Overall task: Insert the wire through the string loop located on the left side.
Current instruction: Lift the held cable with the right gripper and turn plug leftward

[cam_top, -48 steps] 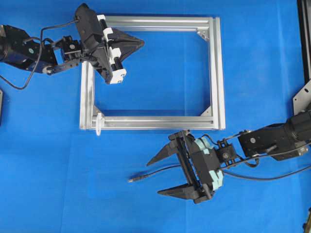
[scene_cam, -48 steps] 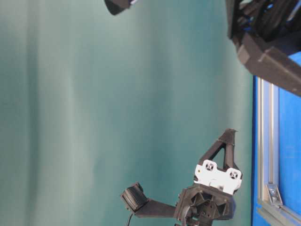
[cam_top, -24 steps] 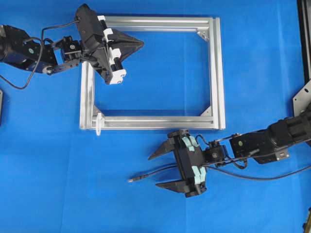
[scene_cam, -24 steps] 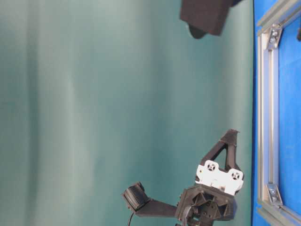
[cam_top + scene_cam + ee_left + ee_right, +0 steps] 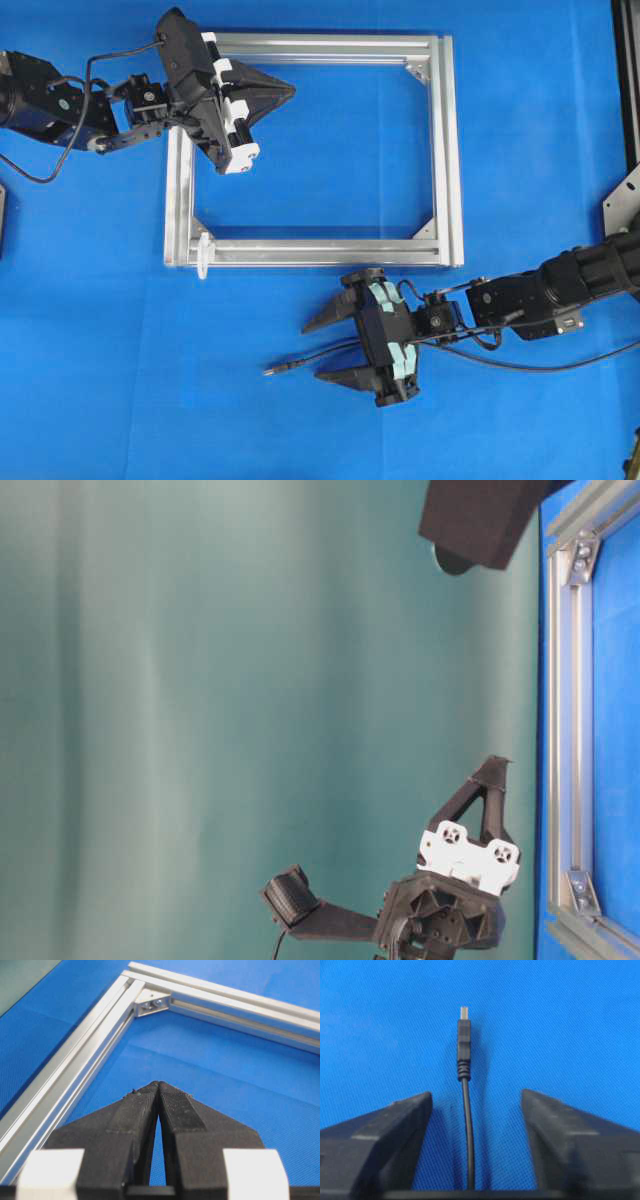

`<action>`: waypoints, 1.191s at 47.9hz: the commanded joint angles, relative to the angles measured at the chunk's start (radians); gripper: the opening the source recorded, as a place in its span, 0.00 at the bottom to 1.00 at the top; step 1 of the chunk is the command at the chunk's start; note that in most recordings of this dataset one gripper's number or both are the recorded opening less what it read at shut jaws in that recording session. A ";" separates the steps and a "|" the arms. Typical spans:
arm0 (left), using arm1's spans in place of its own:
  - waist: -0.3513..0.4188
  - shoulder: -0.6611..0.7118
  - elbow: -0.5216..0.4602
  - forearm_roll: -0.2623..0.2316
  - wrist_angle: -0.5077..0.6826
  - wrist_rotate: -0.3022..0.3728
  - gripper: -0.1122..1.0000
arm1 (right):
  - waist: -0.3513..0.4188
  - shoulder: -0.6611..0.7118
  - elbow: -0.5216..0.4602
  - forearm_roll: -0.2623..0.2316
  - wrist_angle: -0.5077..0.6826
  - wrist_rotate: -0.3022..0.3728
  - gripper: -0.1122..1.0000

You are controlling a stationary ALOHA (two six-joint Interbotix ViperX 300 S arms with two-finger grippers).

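The wire (image 5: 312,357) lies on the blue table (image 5: 100,380) at lower centre of the overhead view, plug toward the left. The right gripper (image 5: 325,349) straddles it, spread wide, grasping nothing. Thin and limp, it will likely droop; best pinched just behind the stiff plug. The string loop (image 5: 203,253) sits at the frame's (image 5: 448,150) lower-left corner. The left gripper (image 5: 290,91), clenched empty, hovers at upper left.
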 commanded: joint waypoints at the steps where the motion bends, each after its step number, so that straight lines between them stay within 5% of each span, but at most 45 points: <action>1: 0.003 -0.031 -0.006 0.003 -0.005 0.002 0.10 | 0.003 -0.017 -0.014 0.003 -0.009 -0.002 0.46; 6: 0.002 -0.031 -0.006 0.003 -0.003 0.002 0.10 | 0.003 -0.018 -0.012 0.002 -0.012 -0.002 0.22; 12: 0.003 -0.031 -0.006 0.003 -0.003 0.002 0.10 | 0.003 -0.017 -0.012 0.000 -0.014 -0.002 0.07; 28: 0.003 -0.029 -0.006 0.003 -0.002 0.002 0.10 | 0.005 -0.060 -0.011 0.000 0.014 0.000 0.06; 43: 0.003 -0.031 -0.008 0.003 0.002 0.002 0.10 | 0.005 -0.245 -0.035 0.000 0.241 -0.009 0.06; 57: 0.003 -0.032 -0.009 0.003 0.002 0.002 0.10 | 0.005 -0.311 -0.051 -0.002 0.330 -0.014 0.06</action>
